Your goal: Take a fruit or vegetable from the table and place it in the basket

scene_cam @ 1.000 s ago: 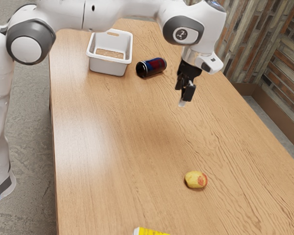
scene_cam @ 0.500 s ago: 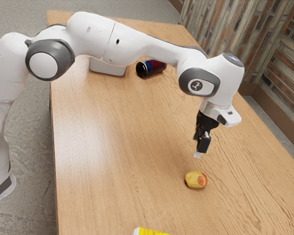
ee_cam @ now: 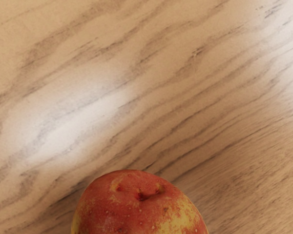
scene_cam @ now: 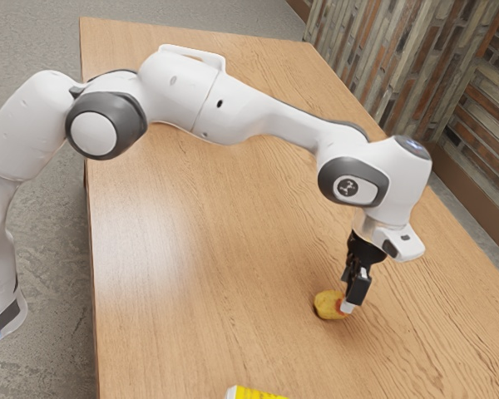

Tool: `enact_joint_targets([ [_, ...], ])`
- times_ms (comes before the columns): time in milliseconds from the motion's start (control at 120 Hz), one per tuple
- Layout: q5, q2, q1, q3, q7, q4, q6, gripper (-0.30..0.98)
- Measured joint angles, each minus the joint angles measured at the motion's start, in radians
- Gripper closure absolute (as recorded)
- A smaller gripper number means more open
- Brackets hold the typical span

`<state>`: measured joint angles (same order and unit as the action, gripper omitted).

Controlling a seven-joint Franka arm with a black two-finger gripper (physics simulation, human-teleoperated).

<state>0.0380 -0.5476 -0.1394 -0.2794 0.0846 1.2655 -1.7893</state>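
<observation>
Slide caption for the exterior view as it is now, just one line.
White robot arm reaching down to a yellow-and-red fruit or vegetable on a wooden table.

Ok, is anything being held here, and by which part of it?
It cannot be told: the tool is down at the red-and-yellow fruit, but whether it grips is unclear.

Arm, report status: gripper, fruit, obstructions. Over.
Gripper down low at red-and-yellow fruit, grip unconfirmed. Fruit on table, not in basket. Yellow item apart, out of the way.
</observation>
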Motion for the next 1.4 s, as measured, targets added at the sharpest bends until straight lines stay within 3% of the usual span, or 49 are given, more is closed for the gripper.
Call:
enact_joint_targets([
  [633,-0.056,-0.046,0.014,0.008,-0.008,0.019,-0.005,0.00],
  [842,-0.061,-0.047,0.013,0.011,-0.013,0.020,-0.005,0.28],
  [950,-0.052,-0.030,0.003,0.011,-0.024,0.023,-0.001,0.33],
  [1083,0.011,0.136,-0.012,0.027,-0.052,0.038,0.074,0.34],
  [1250,0.081,0.410,0.006,0.162,-0.083,0.114,0.221,0.32],
  [1400,0.109,0.511,0.167,0.217,-0.071,0.190,0.313,0.32],
])
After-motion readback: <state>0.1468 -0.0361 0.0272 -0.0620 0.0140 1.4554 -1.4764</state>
